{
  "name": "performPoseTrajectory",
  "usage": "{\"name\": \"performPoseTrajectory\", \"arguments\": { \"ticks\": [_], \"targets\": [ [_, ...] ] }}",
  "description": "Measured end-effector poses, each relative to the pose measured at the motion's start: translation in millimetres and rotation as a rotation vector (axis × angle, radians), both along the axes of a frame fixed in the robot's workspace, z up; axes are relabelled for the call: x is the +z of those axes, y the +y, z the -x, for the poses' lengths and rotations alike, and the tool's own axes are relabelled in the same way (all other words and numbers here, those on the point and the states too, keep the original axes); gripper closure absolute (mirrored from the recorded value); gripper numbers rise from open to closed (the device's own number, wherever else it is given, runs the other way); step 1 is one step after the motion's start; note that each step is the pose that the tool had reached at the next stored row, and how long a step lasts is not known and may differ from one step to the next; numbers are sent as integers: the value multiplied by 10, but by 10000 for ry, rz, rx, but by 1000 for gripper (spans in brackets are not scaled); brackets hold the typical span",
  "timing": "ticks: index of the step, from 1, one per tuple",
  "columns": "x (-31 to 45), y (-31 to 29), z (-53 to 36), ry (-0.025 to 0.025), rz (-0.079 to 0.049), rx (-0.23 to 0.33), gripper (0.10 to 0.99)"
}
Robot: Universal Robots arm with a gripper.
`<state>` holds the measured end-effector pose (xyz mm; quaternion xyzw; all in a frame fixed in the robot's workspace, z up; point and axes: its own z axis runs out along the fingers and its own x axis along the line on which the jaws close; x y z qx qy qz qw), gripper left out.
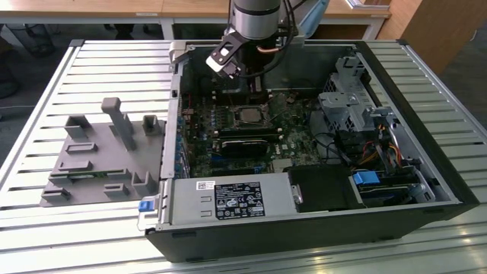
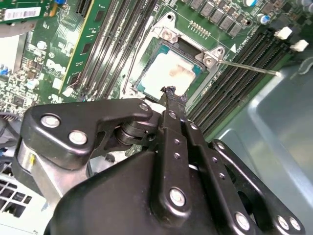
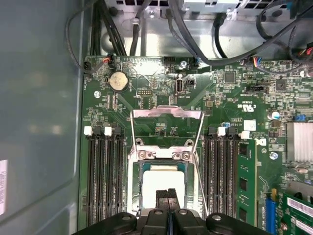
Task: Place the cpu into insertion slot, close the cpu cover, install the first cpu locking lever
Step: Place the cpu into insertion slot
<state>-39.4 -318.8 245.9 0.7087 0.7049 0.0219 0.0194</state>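
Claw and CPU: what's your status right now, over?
Claw shut, tips just over the cpu. Chip seated in the insertion slot. Cpu cover open, swung back. No obstruction seen.

Pale silver cpu [image 2: 168,73] (brown-smudged), green board [image 3: 146,93].

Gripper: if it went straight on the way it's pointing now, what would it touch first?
Most likely the cpu: the gripper, tips shut, aims at the edge of its pale top, seated in the insertion slot, with the cpu cover swung open. The gap left is unclear.
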Motion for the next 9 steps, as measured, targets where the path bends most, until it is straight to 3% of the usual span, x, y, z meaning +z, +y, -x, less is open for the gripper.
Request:
{"name": "performPoseTrajectory", "arguments": {
  "ticks": [5, 9],
  "targets": [
    [131, 0, 0, 10, 1, 0, 980],
    [176, -4, -1, 23, -4, 2, 980]
  ]
}}
